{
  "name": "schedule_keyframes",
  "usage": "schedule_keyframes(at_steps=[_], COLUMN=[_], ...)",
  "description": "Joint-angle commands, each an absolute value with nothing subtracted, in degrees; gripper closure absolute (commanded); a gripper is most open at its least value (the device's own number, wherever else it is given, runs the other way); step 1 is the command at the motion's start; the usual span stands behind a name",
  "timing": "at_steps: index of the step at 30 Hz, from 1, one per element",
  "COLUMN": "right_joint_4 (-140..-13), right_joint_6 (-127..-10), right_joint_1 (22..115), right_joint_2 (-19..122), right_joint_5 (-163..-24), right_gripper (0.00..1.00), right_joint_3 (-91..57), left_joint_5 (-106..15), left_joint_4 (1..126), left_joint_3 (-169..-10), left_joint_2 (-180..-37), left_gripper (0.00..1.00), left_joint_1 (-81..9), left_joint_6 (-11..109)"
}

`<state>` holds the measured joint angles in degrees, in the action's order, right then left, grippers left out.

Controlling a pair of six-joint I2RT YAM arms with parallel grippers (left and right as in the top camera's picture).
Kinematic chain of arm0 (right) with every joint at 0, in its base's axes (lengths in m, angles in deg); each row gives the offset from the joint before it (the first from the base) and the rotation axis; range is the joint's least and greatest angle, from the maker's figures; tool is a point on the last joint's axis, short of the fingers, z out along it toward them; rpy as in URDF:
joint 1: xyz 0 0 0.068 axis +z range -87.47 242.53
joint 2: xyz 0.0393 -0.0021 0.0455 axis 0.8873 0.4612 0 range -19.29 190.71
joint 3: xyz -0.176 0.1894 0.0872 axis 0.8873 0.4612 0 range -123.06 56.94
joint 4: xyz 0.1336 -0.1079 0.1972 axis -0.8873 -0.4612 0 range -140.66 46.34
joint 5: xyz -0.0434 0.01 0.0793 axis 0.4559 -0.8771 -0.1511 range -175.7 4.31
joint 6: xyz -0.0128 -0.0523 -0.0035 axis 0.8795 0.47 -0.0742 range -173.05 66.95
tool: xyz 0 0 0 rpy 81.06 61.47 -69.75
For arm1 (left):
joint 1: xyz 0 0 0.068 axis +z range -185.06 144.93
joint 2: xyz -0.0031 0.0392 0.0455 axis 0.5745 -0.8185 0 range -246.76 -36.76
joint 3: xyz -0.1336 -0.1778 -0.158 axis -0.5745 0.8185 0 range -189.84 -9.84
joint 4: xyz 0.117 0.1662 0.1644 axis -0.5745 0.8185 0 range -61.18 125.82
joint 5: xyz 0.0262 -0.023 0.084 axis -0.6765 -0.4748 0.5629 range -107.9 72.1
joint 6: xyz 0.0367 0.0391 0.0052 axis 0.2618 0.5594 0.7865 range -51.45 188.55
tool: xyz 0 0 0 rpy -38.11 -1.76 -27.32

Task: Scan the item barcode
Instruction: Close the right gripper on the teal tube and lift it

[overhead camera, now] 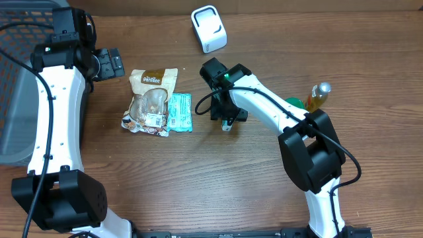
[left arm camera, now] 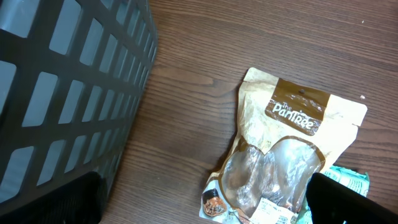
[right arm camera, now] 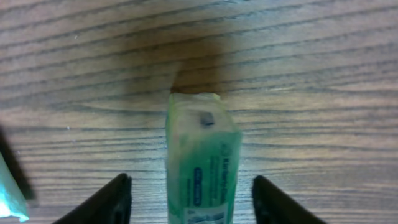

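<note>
The right fingers [right arm camera: 112,202] are spread clear of the box [right arm camera: 202,155], which is lying flat. The left fingers [left arm camera: 56,199] are held wide.

A wooden bench [overhead camera: 198,185] fills every view, its dark brown surface marked with fine grain running across the frame. At the upper left of the overhead frame sits a dark grey basket [overhead camera: 14,92] with grid-patterned walls. Light falls evenly from above, leaving only short, soft shadows.
</note>
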<state>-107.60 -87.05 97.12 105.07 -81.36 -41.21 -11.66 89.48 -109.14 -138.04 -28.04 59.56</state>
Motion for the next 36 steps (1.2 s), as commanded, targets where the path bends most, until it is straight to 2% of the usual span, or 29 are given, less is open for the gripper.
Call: schedule_keyframes(at_steps=[1,2,7,11,14,16,17,36], right_joint_4=[-107.43,-107.43,-107.98,-109.53,-110.18,-109.94,-109.77,-107.36], right_joint_6=[-87.14,-87.14,-85.59,-83.79,-82.77,-82.79,-82.79,-82.79], right_joint_1=[97.27,97.27,97.17,96.99,96.84,96.77,96.73,95.61], right_joint_2=[104.34,104.34,104.3,104.13,104.13,104.13,104.13,104.13], right_joint_5=[-81.31,-81.31,-81.29,-81.29,-81.25,-81.25,-81.25,-81.23], right_gripper=[0.29,0.26,0.25,0.18,0.1,0.01,0.0,0.0], right_joint_3=[-42.67,-42.67,-43.94,-46.76,-48.03,-48.14,-48.14,-48.14], left_joint_5=[-10.9,-10.9,-10.9,-10.88,-10.9,-10.9,-10.9,-10.88], left_joint_4=[89.46,89.46,89.46,89.46,89.46,89.46,89.46,89.46], left_joint_3=[-110.02,-110.02,-110.02,-110.02,-110.02,-110.02,-110.02,-110.02], left_joint_2=[-137.93,-137.93,-137.93,-137.93,-137.93,-137.93,-137.93,-137.93], left_gripper=[0.0,0.0,0.0,0.0,0.0,0.0,0.0,0.0], left_joint_1=[-27.58,-27.58,-27.58,-27.58,-27.58,-27.58,-27.58,-27.58], left_joint_6=[59.78,59.78,59.78,59.78,59.78,59.78,59.78,59.78])
